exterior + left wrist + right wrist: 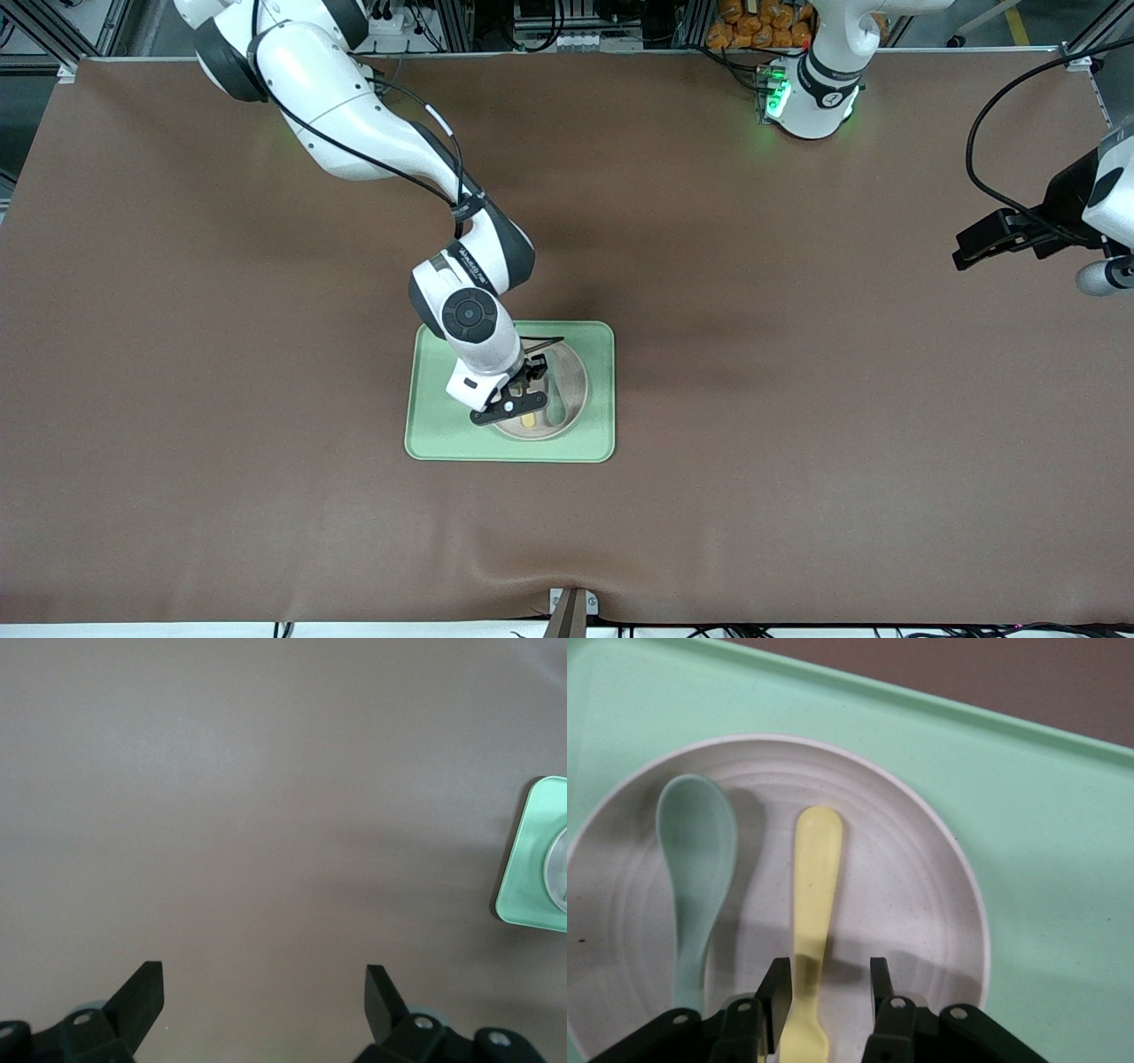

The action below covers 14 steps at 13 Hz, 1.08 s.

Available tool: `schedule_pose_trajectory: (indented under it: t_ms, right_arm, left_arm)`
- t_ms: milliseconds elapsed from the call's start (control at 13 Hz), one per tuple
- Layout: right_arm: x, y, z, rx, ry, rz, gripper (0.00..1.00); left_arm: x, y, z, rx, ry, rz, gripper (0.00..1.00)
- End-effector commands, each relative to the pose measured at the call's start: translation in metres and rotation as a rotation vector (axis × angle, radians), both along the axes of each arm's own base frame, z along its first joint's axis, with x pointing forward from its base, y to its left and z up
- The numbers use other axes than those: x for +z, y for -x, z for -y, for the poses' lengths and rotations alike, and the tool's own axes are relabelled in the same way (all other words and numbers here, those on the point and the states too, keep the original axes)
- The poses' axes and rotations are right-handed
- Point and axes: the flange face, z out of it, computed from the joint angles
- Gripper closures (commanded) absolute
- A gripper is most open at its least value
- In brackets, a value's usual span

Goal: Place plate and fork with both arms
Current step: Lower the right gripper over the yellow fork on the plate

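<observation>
On the brown tabletop [797, 443] the green tray [430, 434] carries the plate [921, 904], so I judge the fork [815, 868] step barely begun. My right tool [826, 988] straddles the fork's neck beside the spoon [695, 850], narrowing but not clamped; my left tool [264, 992] waits, spread wide.

One rectangular light-green plastic tray [425, 443] lies on the brown table cover [797, 399]. One round, pale beige-pink matte plate [921, 877] sits in it. The plate carries two utensils: one small yellow plastic fork [813, 895] and, at its 9 o'clock in the right wrist view, one grey-green plastic spoon [695, 868]. Two white jointed robot arms are present, each with one black two-finger gripper: right gripper [827, 997], left gripper [264, 992].
</observation>
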Motion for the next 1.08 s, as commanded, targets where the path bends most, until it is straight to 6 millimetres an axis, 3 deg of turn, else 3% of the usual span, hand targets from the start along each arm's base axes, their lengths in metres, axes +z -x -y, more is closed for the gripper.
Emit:
schedule_pose_trajectory:
  t_ms: [0,308,462,1000]
  right_arm:
    - [-0.002,0.001,-0.011,0.005,0.016,0.02,0.56]
    - [-0.006,0.002,-0.01,0.017,0.026,0.022,0.59]
    - [-0.008,0.002,-0.01,0.022,0.035,0.025,0.67]
    - [-0.011,0.004,-0.011,0.031,0.044,0.03,0.67]
  left_arm:
    - [0.001,0.015,-0.008,-0.021,-0.014,0.015,0.0]
    - [-0.001,0.016,-0.009,-0.03,-0.013,0.026,0.0]
    - [-0.004,0.017,-0.004,-0.046,-0.015,0.017,0.0]
    - [-0.012,0.011,-0.006,-0.043,-0.028,0.007,0.0]
